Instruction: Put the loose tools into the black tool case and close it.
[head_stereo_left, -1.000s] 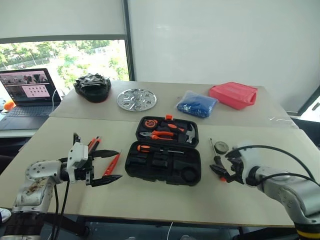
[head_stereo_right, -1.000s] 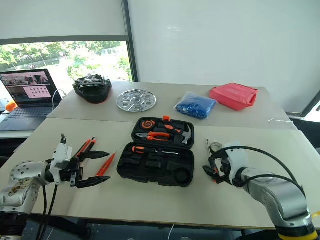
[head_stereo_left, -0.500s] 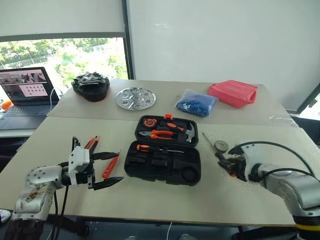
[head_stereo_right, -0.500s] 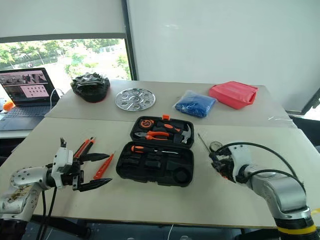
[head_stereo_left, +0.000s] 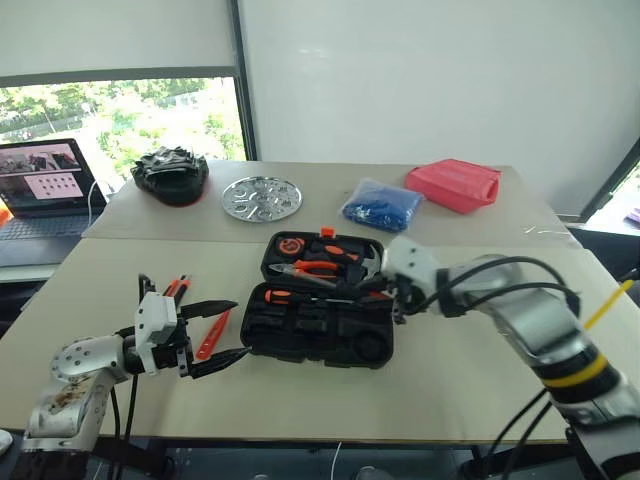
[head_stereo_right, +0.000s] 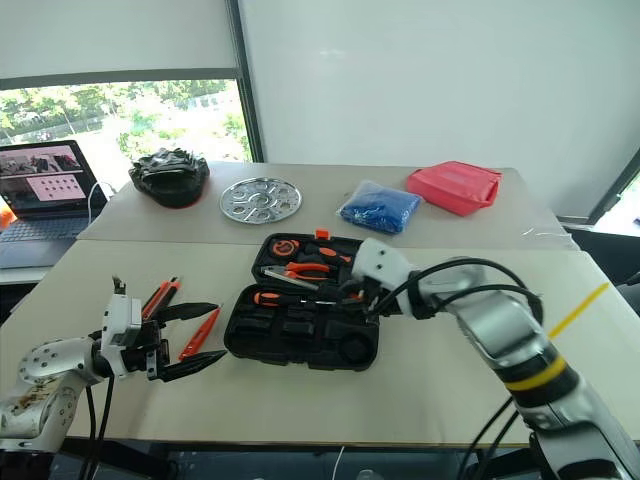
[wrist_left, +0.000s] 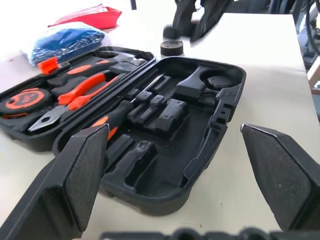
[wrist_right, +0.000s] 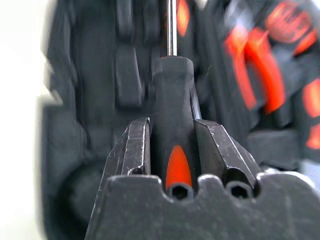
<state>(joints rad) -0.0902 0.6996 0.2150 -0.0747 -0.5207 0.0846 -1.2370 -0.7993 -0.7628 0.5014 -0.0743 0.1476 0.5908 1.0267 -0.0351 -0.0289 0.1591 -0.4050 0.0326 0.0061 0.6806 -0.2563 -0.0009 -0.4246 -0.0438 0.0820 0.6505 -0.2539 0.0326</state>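
Over the black tool case (head_stereo_left: 320, 322), right claw (wrist_right: 171, 142) pinches a screwdriver (wrist_right: 170, 90); left claw (head_stereo_left: 222, 335) spread.

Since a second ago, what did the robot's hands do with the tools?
The right gripper picked up a screwdriver from the table right of the black tool case and swung it left, over the open case. The tape roll stayed on the table. The left gripper stayed open beside the orange tools left of the case.
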